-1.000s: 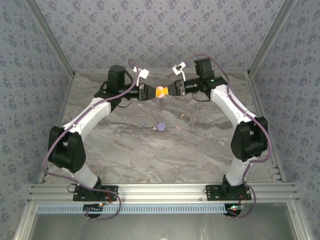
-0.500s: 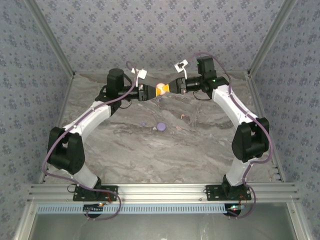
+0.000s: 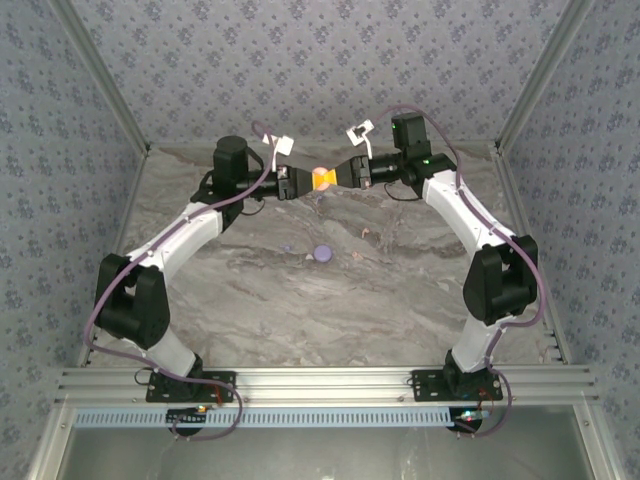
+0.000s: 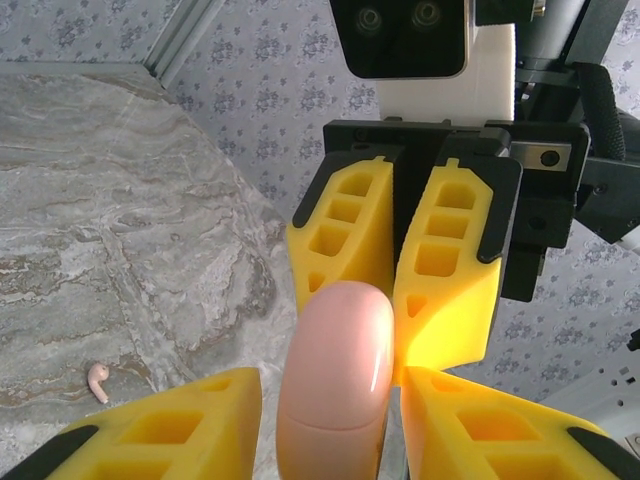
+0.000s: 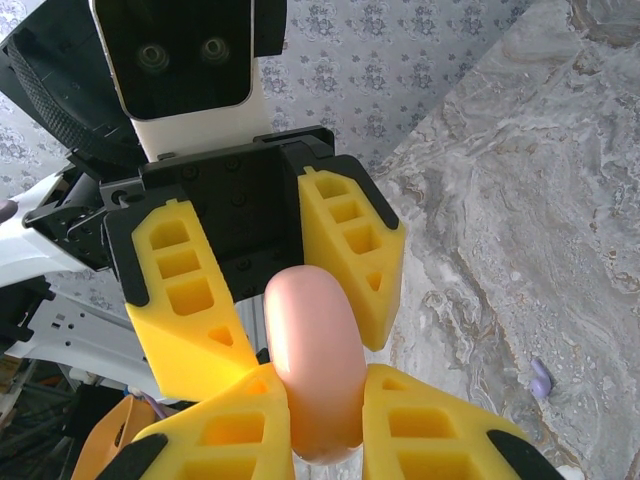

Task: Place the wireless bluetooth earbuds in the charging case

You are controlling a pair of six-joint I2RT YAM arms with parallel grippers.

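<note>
Marble table [image 5: 520, 200]: pink and lilac earbuds [image 5: 540, 377], well apart from case [image 5: 310, 320] in right gripper [image 5: 325, 378].

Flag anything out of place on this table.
Several earbuds lie loose and apart on the table: pink ones and lilac ones. The pink case is up off the table, in the right gripper.
</note>
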